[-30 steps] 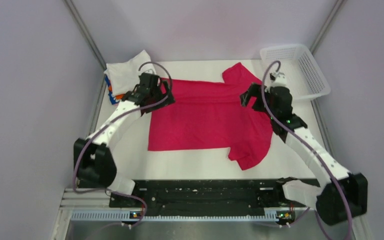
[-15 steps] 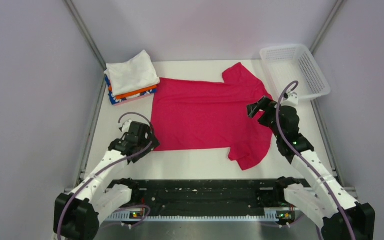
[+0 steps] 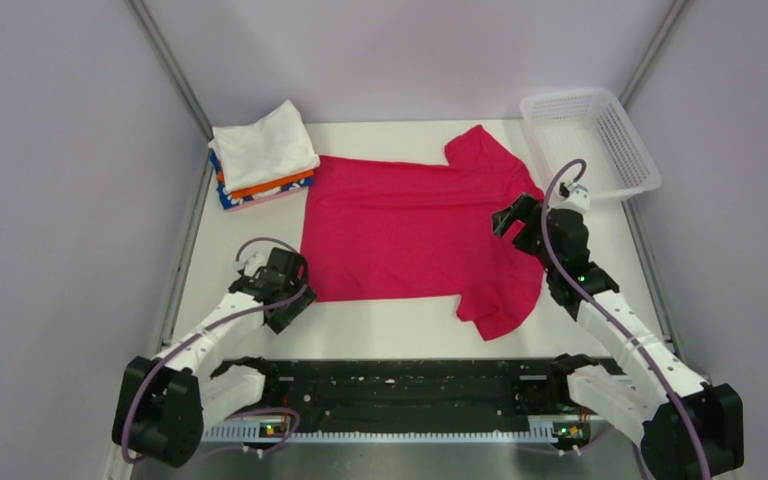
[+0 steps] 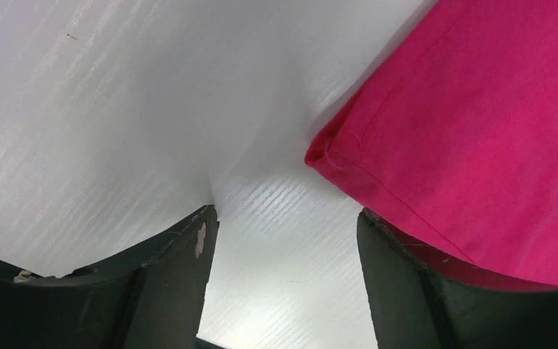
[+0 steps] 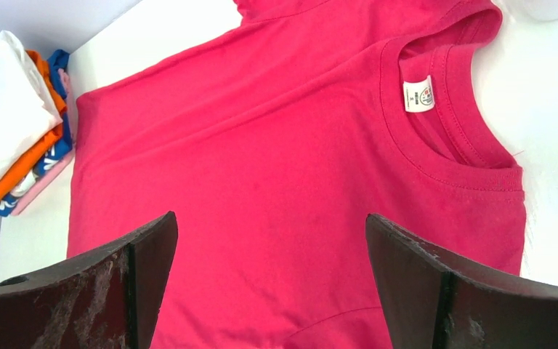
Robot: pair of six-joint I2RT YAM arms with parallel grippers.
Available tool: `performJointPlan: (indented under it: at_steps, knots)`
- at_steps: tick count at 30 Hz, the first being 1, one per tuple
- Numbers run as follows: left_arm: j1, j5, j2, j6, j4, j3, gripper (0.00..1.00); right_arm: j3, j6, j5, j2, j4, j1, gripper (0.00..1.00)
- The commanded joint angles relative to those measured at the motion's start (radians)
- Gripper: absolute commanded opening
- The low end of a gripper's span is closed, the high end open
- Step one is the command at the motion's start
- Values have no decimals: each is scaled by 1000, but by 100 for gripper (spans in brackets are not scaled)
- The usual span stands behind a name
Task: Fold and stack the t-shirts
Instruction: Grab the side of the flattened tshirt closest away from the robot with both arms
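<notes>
1. Top external view gives you one crimson shirt [image 3: 410,240], spread flat across the middle of the table [image 3: 390,322]. Its collar points right, its hem points left, and both sleeves lie out.
2. You can count four folded shirts in a single stack [image 3: 260,165] at the far left corner, just beside the crimson shirt's far hem corner. From the top they are a white shirt [image 5: 7,123], an orange shirt [image 5: 33,156], a blue-patterned shirt [image 5: 54,149] and a pale pink shirt [image 5: 40,193].
3. You have one white mesh basket [image 3: 630,150] at the far right corner, near the far sleeve but apart from it.
4. Your left gripper [image 3: 282,290] sits low at the near hem corner. On the left wrist view its two fingers [image 4: 167,283] are spread with bare table between them. The hem corner lies just beyond the finger on that view's right, and nothing is grasped.
5. Your right gripper [image 3: 508,215] hangs over the collar end. Its jaws are wide apart above the cloth and hold nothing. One white neck tag [image 5: 418,93] shows inside the collar.
</notes>
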State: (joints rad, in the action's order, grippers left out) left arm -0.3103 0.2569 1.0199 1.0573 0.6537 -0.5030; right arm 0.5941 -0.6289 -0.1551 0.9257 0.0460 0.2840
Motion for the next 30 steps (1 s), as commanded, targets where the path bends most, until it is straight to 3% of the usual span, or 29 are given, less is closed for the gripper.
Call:
performJointPlan:
  at_steps: [1, 12, 18, 21, 23, 24, 25, 26, 30]
  knots:
    - [4, 41, 53, 46, -66, -50, 72, 11, 13, 4, -6, -37, -4, 99]
    - [4, 93, 190, 111, -125, -102, 58, 9, 19, 6, -20, -29, -5, 99]
    - [4, 68, 237, 124, -148, -84, 40, 11, 20, 8, -17, -28, -5, 99]
    - [4, 94, 257, 129, -156, -84, 37, 13, 22, 20, -19, -26, -4, 99]
    - [5, 103, 272, 123, -161, -94, 29, 13, 26, 31, -18, -24, -3, 99]
    - [6, 105, 281, 117, -163, -99, 21, 16, 27, 32, -16, -21, -3, 99]
    - [5, 105, 289, 112, -159, -107, 6, 18, 27, 31, -15, -15, -4, 99]
    - [5, 103, 295, 110, -153, -116, 0, 22, 29, 29, -14, -8, -5, 99]
    - [7, 98, 289, 88, -167, -113, 0, 36, 27, 17, -6, 35, -3, 99]
